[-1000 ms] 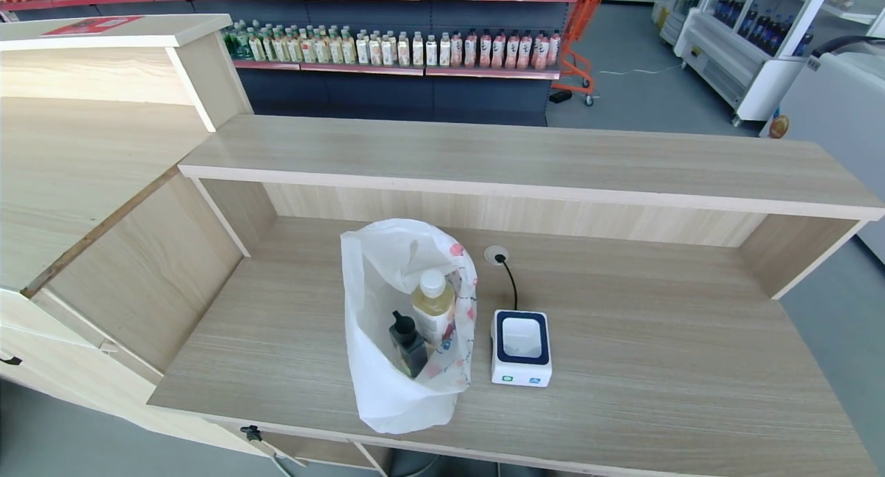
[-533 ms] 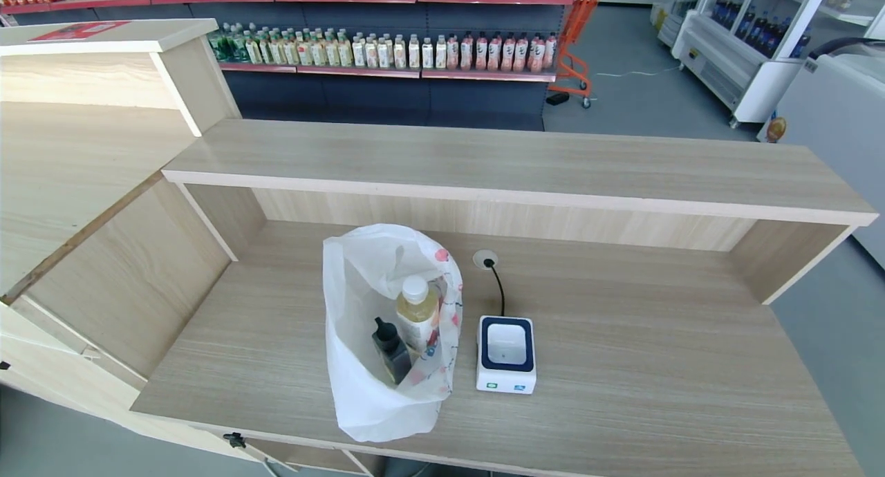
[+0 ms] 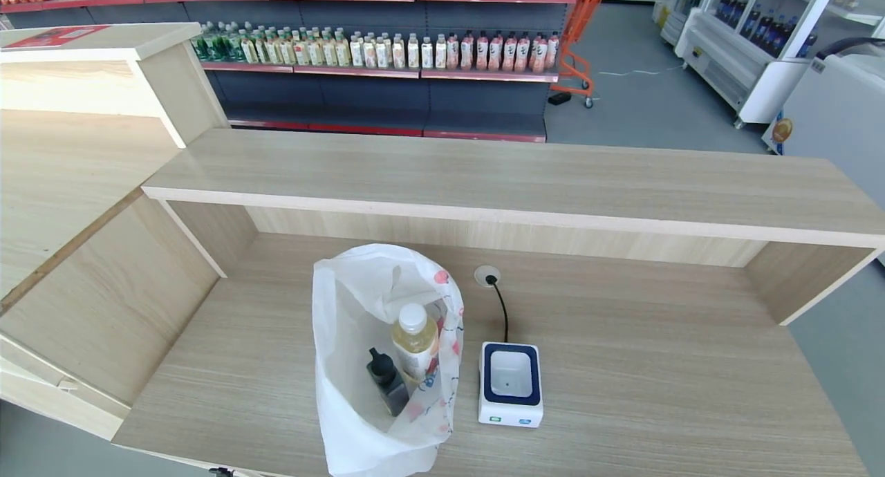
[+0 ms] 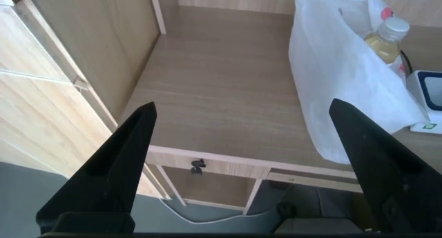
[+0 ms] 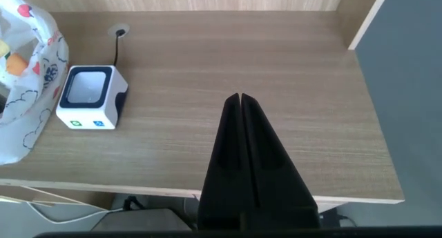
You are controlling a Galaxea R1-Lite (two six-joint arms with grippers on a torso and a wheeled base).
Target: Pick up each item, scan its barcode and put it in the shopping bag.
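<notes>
A white plastic shopping bag [image 3: 359, 408] stands on the wooden counter [image 3: 657, 380], holding a yellow drink bottle [image 3: 415, 339] with a white cap and a small dark bottle [image 3: 387, 387]. Right of it sits the white and blue barcode scanner [image 3: 510, 384] with its black cable. In the left wrist view my left gripper [image 4: 242, 162] is open, held off the counter's near edge beside the bag [image 4: 345, 86], nothing between its fingers. In the right wrist view my right gripper [image 5: 240, 121] is shut and empty, above the bare counter to the side of the scanner [image 5: 90, 96] and bag [image 5: 27, 79].
A raised counter ledge [image 3: 511, 180] runs behind the work surface, with side panels at both ends. A cable hole [image 3: 487, 276] lies behind the scanner. Store shelves of bottles [image 3: 373, 48], an orange cart [image 3: 577, 48] and coolers [image 3: 760, 41] stand beyond.
The whole head view has shifted: the counter, bag and scanner sit lower and further left in the picture. The bag, its bottles and the scanner keep their places relative to each other.
</notes>
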